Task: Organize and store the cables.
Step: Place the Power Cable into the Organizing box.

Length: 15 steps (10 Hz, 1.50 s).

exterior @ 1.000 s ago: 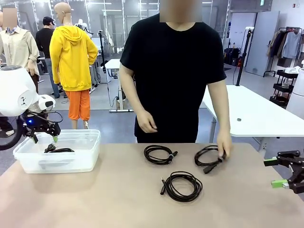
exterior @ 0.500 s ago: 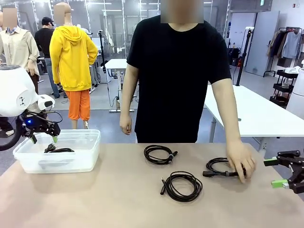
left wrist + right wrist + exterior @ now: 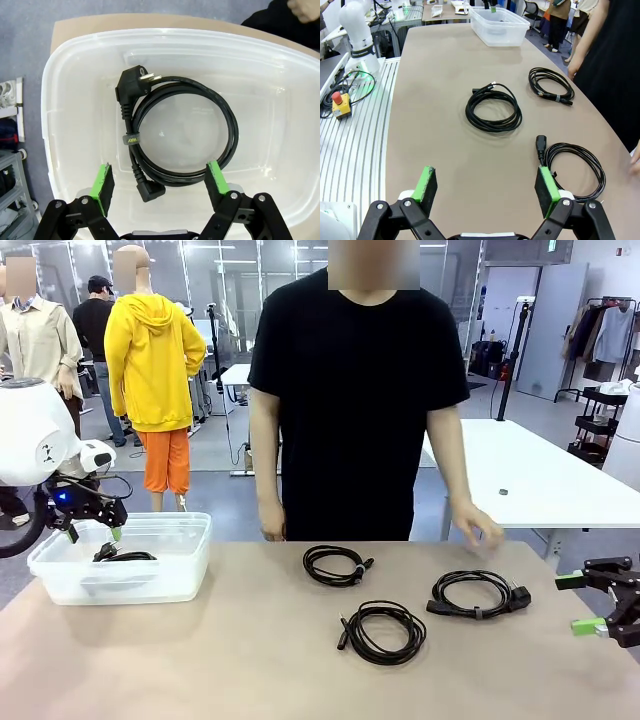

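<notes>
The left gripper [image 3: 161, 174] hangs over a clear plastic bin [image 3: 50, 125] with its green-padded jaws spread wide and nothing between them. Directly below, flat on the bin floor, lies one black cable [image 3: 131, 90], wound in a round coil, bound with a small lettered strap and ended by a chunky two-pin plug and an angled connector.

At the other end of the tan table [image 3: 200, 660], the right gripper [image 3: 485, 186] is likewise wide open and empty, held above the tabletop. Just ahead of one of its fingers rests a second cable [image 3: 540, 144], a thin black loop with a blocky plug end pointing back toward the gripper. Farther ahead, near the table's middle, sits a third cable [image 3: 492, 126], a fuller round coil of several turns with slim metal-tipped ends. Beyond that, nearer the person's side, lies a fourth cable [image 3: 554, 96], a flatter, smaller bundle cinched with a tie. The bin stands at the far end of the table from this gripper.

A person in a black shirt stands across the table, one hand [image 3: 478, 525] raised above the coil nearest the right gripper, not touching it.
</notes>
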{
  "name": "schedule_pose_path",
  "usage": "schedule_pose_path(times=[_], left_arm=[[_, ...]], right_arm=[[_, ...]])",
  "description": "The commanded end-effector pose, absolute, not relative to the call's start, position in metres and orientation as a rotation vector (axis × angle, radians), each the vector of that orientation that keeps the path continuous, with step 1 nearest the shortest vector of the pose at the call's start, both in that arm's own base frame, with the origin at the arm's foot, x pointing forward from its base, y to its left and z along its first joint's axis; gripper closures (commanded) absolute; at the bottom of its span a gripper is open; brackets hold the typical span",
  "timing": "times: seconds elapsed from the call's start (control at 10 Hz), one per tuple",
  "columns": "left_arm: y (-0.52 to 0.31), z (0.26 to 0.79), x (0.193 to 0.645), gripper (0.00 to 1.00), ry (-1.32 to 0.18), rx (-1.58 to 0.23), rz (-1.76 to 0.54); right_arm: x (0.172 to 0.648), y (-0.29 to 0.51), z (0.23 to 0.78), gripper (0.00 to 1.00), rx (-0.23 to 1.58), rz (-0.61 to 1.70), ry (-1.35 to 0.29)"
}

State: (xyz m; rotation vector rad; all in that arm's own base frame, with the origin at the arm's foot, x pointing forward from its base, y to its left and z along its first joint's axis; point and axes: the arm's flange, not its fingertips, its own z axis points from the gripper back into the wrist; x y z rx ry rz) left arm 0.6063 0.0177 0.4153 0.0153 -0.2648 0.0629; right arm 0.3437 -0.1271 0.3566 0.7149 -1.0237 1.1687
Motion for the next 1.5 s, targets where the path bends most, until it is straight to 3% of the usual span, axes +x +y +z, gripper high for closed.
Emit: schedule_pose_path(times=[0.0,0.4,0.8,0.9,1.2,1.4], left_arm=[[0.021,0.445,0.605,0.07,-0.286,0.0,-0.058],[0.039,0.525,0.516,0.07,-0.338,-0.105,-0.516],[0.067,0.519,0.389,0.07,-0.473,-0.101,-0.782],[0.084,0.509,0.378,0.0,-0.485,-0.122,-0.805],[0.17,0.49,0.353,0.0,-0.52,-0.313,-0.926],[0.208,0.474,0.353,0.0,-0.555,-0.342,-1.066]], right_arm=[[0.341,-0.128,0.359,0.0,0.721,1.174,-1.009],[0.341,-0.128,0.359,0.0,0.721,1.174,-1.009],[0.341,-0.128,0.359,0.0,0.721,1.174,-1.009],[0.341,-0.128,0.359,0.0,0.721,1.174,-1.009],[0.341,-0.128,0.359,0.0,0.721,1.174,-1.009],[0.341,-0.128,0.359,0.0,0.721,1.174,-1.009]])
